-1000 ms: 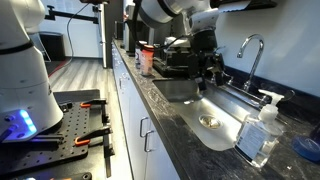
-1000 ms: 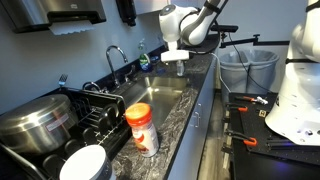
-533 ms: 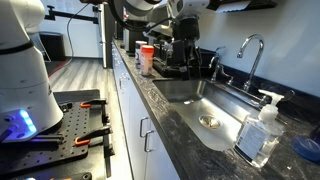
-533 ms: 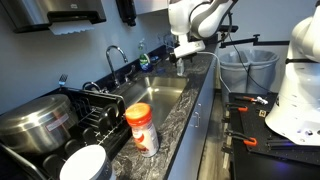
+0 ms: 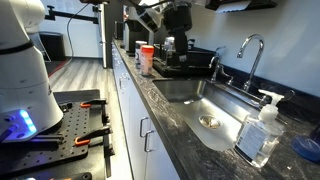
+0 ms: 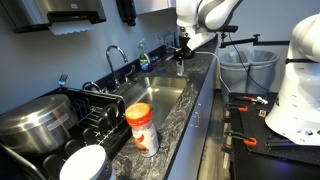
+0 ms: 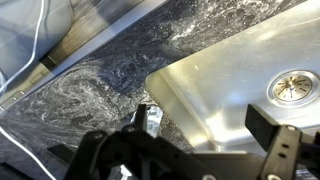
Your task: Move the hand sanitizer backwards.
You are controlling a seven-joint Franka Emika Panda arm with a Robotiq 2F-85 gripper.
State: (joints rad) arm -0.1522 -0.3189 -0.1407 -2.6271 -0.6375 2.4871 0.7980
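The hand sanitizer (image 5: 258,128) is a clear pump bottle with a white top. It stands upright on the dark counter at the near right corner of the sink (image 5: 205,105). My gripper (image 5: 172,42) hangs high above the near end of the sink, close to the bottle. It also shows in an exterior view (image 6: 181,60) above the bottle. In the wrist view my gripper (image 7: 205,125) is open and empty, its two dark fingers (image 7: 262,125) wide apart above the sink rim. The bottle is partly hidden behind a finger in the wrist view.
An orange-and-white container (image 6: 142,128) stands on the counter and also shows in an exterior view (image 5: 146,58). A faucet (image 5: 250,50) rises behind the sink. A dish rack (image 6: 95,110), a pot (image 6: 35,125) and a white-lidded canister (image 6: 90,165) sit beside it.
My gripper has risen and moved away from the faucet side of the sink towards the counter's front edge. The hand sanitizer has not moved.
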